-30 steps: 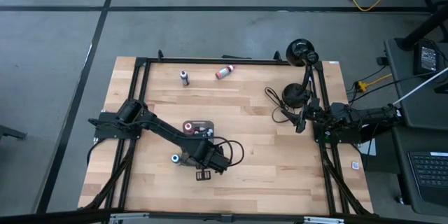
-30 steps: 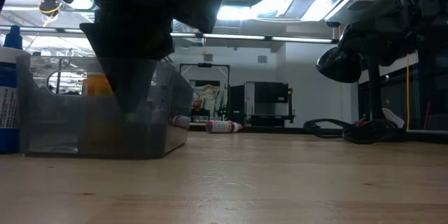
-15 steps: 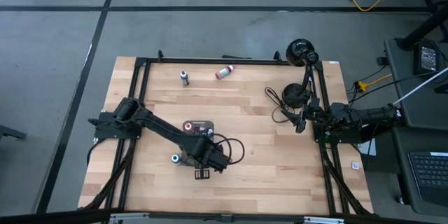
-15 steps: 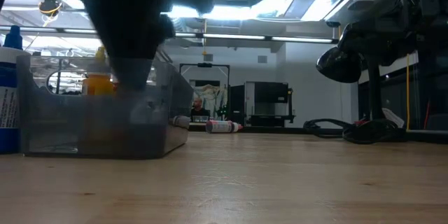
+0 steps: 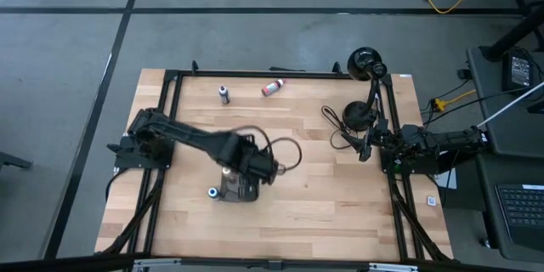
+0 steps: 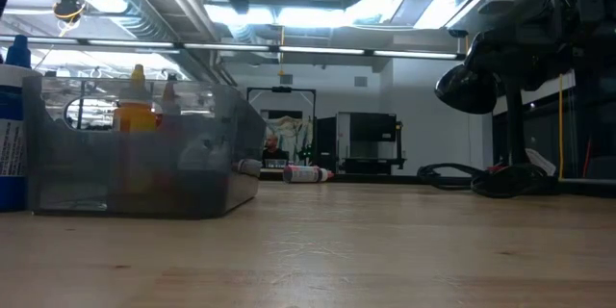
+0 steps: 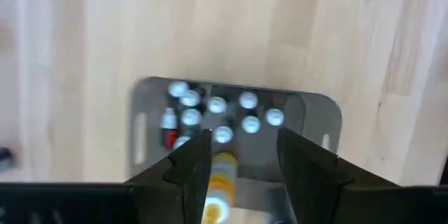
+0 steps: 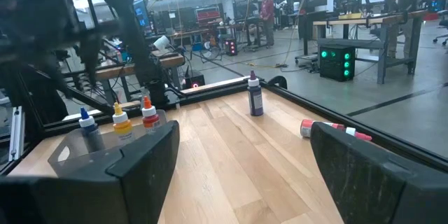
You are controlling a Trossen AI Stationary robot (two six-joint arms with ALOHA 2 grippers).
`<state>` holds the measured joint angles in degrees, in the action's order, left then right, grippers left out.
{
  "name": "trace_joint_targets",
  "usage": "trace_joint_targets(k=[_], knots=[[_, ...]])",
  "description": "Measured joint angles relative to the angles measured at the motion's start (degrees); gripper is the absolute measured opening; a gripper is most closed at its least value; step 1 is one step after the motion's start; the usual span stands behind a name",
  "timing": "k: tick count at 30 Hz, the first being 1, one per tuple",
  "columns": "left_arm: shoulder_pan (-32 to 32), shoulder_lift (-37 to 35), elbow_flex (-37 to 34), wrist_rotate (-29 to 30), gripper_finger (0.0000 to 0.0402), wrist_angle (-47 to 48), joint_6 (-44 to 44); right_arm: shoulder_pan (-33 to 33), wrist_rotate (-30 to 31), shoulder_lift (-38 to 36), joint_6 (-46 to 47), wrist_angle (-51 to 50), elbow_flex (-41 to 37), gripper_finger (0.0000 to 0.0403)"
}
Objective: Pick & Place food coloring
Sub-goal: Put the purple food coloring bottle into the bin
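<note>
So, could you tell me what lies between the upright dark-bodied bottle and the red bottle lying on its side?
Only bare wooden table lies between the upright dark-bodied bottle and the toppled red bottle, clearest in the high view.

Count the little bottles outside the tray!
3: a dark upright bottle and a red lying bottle near the wooden table's far edge, a blue-capped bottle beside the grey tray. The left arm may hide more.

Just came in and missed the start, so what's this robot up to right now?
It is sorting food coloring bottles into a grey tray. The left gripper hangs open and empty above the tray, which already holds several bottles. Two more bottles sit at the table's far edge: one dark, upright, one red, lying on its side. The right gripper waits at the table's right side, open.
</note>
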<state>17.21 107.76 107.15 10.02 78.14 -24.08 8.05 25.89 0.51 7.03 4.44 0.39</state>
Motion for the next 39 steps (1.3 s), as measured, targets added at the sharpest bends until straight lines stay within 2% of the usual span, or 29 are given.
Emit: trace_joint_targets(k=[9,17,21,30,39], knots=[[-10.23,-0.17,11.01,0.08,0.0155,4.45,12.46,0.00,0.00,0.00,0.00,-0.01,0.00,0.0323],[-19.23,-0.17,14.15,-0.03,0.0155,4.02,24.41,0.00,0.00,0.00,0.00,0.00,0.01,0.0323],[-23.05,-0.17,14.37,1.36,0.0157,1.71,25.47,0.00,0.00,0.00,0.00,0.00,0.00,0.0323],[-31.77,-0.16,14.39,5.31,0.0169,0.10,21.84,0.01,0.00,0.00,0.00,-0.01,0.01,0.0323],[-37.63,1.28,14.39,5.43,0.0220,-3.42,24.27,0.01,0.00,0.00,0.00,0.00,0.00,0.0323]])
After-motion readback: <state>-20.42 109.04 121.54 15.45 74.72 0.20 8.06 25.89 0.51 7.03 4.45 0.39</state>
